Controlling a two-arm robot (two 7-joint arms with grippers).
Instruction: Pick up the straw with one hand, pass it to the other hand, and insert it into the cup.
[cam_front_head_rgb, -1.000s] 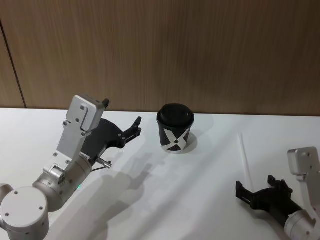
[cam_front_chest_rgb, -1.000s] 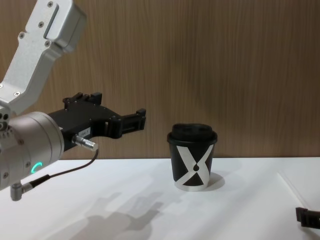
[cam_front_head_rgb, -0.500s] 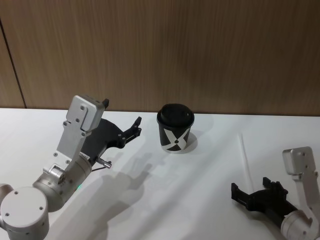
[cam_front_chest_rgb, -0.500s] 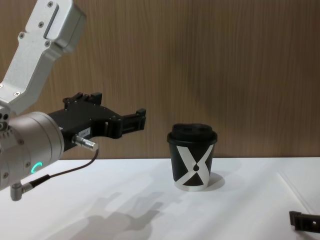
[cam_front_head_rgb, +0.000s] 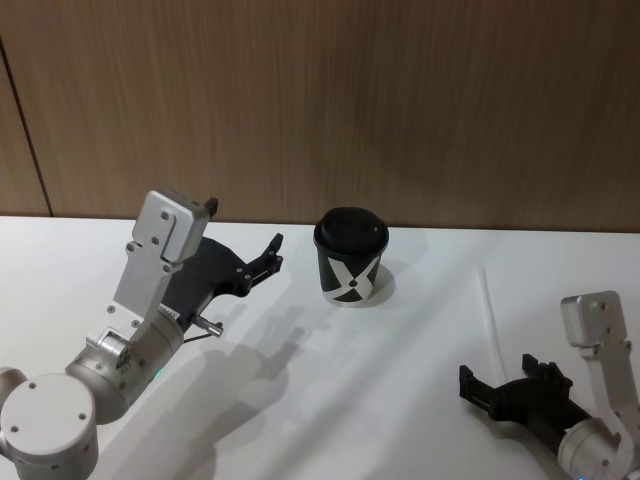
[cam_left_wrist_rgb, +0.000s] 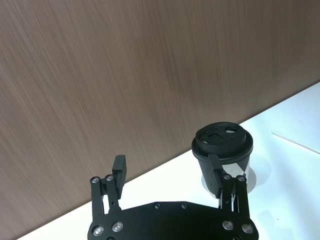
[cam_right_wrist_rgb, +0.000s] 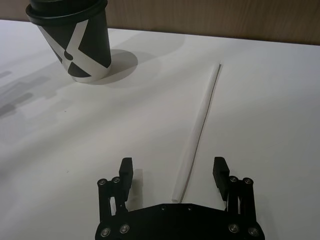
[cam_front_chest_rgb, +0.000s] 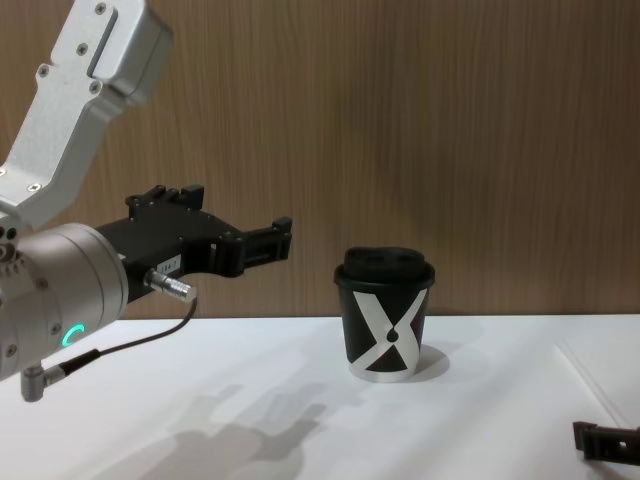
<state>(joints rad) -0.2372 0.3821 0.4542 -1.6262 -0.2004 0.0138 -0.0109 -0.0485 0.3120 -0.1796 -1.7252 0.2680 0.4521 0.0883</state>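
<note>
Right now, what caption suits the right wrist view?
Open black right gripper frames one end of a long white straw; black lidded paper cup stands beyond.

The table (cam_front_head_rgb: 380, 400) is smooth and white with a soft sheen. The wall (cam_front_head_rgb: 400, 100) behind its far edge is matt brown wood grain. The cup (cam_front_chest_rgb: 385, 335) looks like black paper, its lid (cam_front_chest_rgb: 387, 268) duller plastic. The straw (cam_right_wrist_rgb: 200, 125), near the table's right edge, is matt white. The left gripper (cam_left_wrist_rgb: 165, 167) and right gripper (cam_right_wrist_rgb: 172, 165) are matt black with bright little screws – the left arm's casing (cam_front_chest_rgb: 90, 90) is satin silver metal.
</note>
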